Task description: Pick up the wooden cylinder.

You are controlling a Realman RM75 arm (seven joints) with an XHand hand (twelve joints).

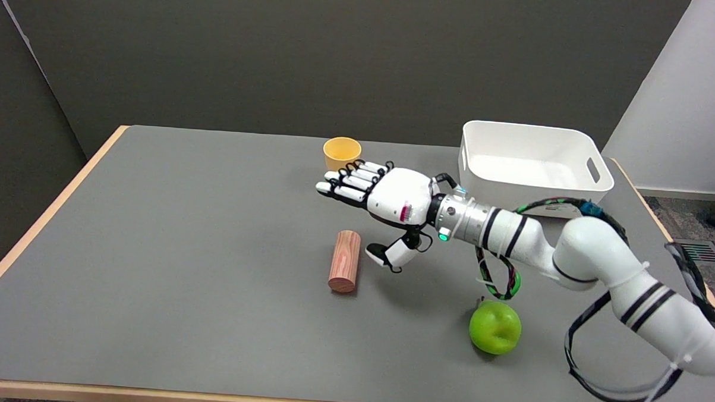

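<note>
I'm hovering the right hand (387,196), fingers spread and holding nothing, just right of the reddish wooden cylinder (344,260) lying mid-frame; I'm worrying a sloppy nudge rolls it away.

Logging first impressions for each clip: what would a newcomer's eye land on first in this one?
The white-and-black right hand stretched over the middle of the grey table, fingers spread and holding nothing, draws the eye first. Just below and left of it lies the reddish wooden cylinder on its side, untouched. After that, the bright green apple at the near right, the small yellow cup behind the hand, and the white plastic bin at the far right.
</note>
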